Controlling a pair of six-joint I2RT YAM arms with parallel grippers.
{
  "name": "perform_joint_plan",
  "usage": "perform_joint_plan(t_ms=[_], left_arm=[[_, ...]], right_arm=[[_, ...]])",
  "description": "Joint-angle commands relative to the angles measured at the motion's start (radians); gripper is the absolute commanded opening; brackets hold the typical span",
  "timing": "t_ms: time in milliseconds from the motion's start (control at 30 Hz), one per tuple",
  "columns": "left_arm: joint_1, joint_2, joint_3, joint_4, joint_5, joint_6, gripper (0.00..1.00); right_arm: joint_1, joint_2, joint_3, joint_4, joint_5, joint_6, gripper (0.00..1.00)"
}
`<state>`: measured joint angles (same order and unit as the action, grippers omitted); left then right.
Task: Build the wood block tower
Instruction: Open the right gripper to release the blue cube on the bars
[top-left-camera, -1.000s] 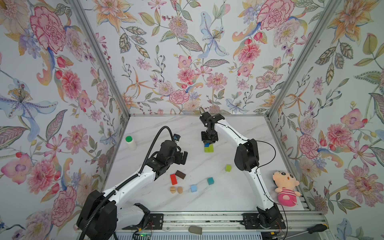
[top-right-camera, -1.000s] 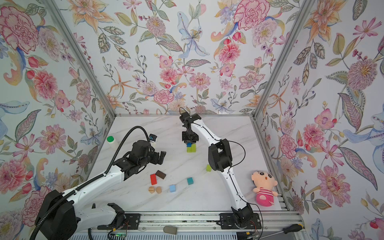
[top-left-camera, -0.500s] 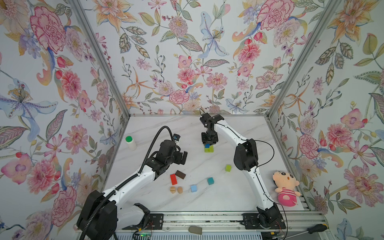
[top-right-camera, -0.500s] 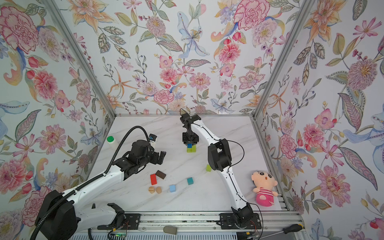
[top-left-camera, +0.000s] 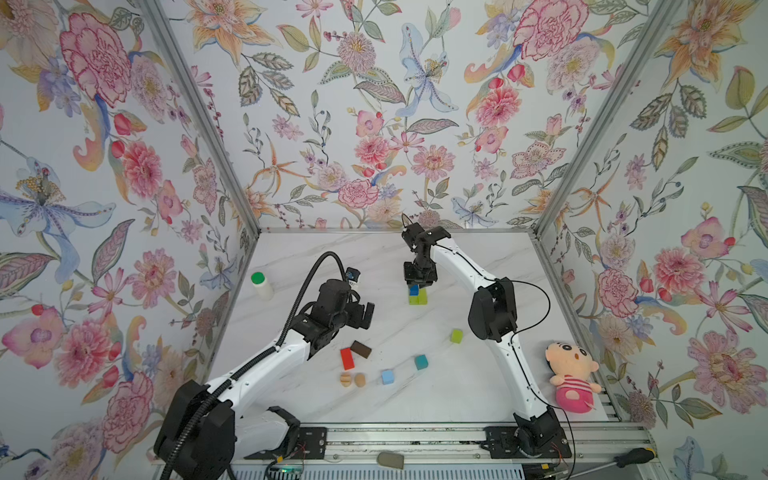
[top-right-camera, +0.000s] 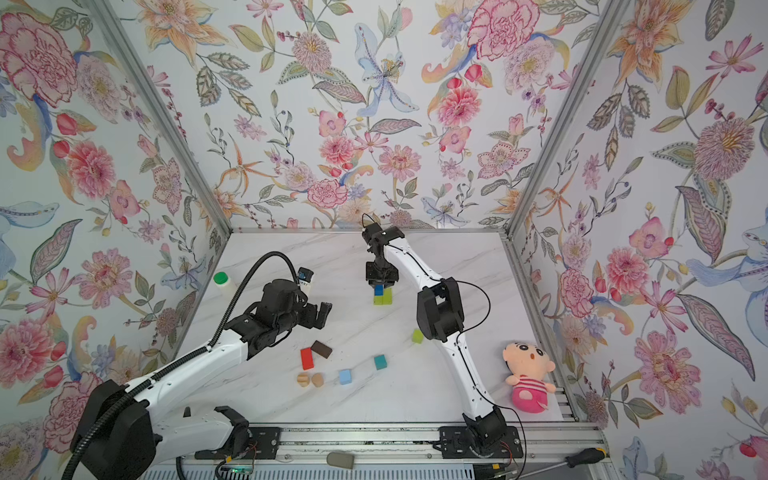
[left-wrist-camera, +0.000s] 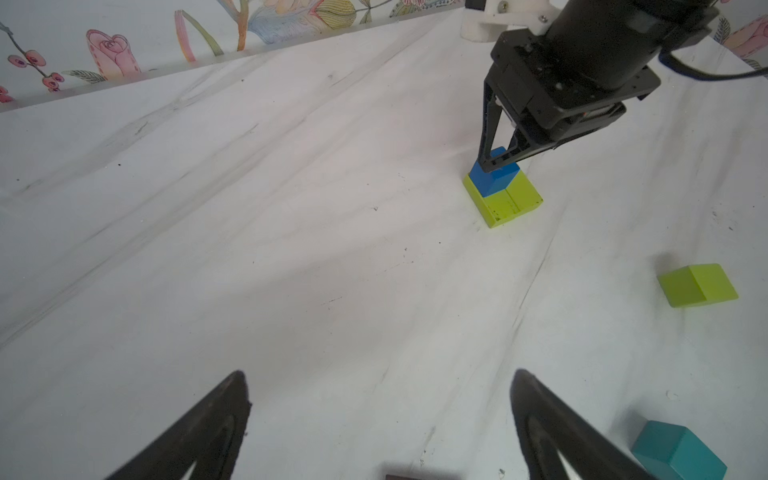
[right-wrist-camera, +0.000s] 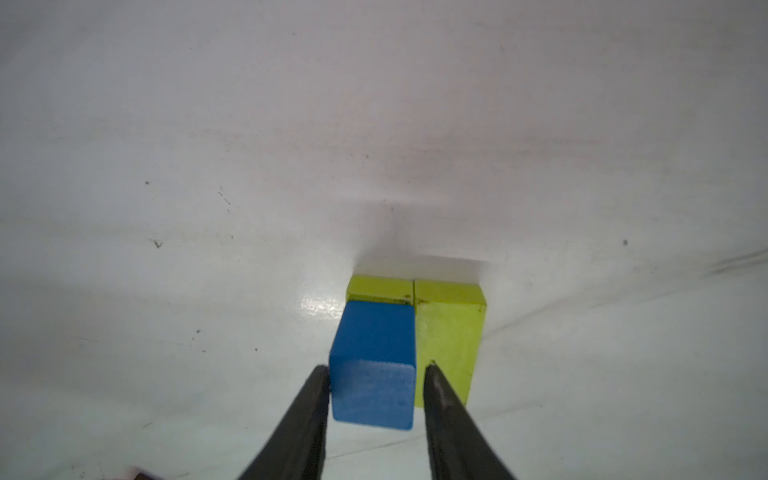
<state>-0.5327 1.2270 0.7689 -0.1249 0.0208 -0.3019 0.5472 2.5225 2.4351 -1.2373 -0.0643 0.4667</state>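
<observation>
Blue cube (right-wrist-camera: 374, 340) on lime-green blocks (right-wrist-camera: 451, 332) sits inside the slightly spread right hand (right-wrist-camera: 377, 368).

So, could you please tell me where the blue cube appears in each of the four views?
In a top view: the blue cube sits centre, toward the back, under the right gripper.
In a top view: blue cube, same place.
Left wrist: blue cube at the right gripper's tips.
Right wrist: blue cube close up, between the tips.
Shared landmark: the lime-green pair beneath it.
</observation>
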Motion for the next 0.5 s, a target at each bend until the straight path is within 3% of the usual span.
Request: perform_joint_plan(t_ms=[0, 267, 467], left_arm=[[0.014, 0.005, 0.026, 0.018, 0.007, 0.017, 0.99], [0.022, 0.005, 0.029, 0.013, 0.007, 0.014, 0.99], [0.021, 0.002, 0.035, 0.023, 0.019, 0.015, 0.99]], right_arm=[[-0.004, 0.01, 0.011, -0.024, -0.003, 0.001, 0.43], [-0.009, -0.031, 0.04, -0.023, -0.023, 0.007, 0.56], [-0.027, -0.134, 0.025, -0.023, -0.017, 0.015, 0.58]])
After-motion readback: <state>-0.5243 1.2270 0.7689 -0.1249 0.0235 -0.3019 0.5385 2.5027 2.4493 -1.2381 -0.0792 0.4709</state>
